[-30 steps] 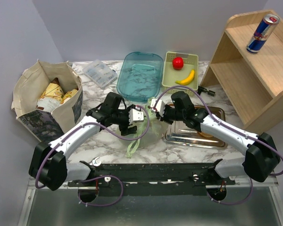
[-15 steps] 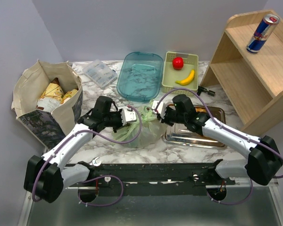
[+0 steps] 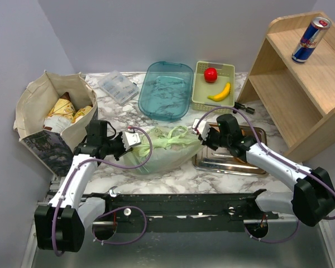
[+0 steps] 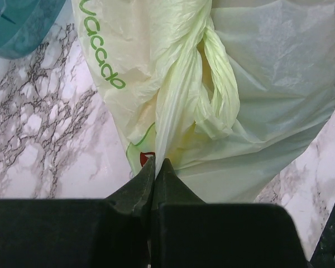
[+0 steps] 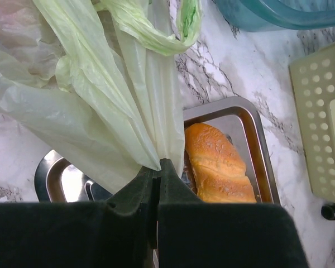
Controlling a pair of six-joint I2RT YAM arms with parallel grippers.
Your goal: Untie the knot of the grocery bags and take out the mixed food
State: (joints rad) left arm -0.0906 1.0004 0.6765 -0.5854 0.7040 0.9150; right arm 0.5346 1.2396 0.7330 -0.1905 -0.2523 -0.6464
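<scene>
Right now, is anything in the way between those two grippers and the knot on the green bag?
Nothing visible. The left gripper and the right gripper each pinch the pale green bag itself, one on either side of the knot.

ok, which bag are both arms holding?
The thin pale green bag at centre, pinched by the left fingers and right fingers; the beige tote stands apart, far left.

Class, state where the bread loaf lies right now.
In the right wrist view, the bread loaf lies in the metal tray, beside the pale green bag pinched by the right tool.
</scene>
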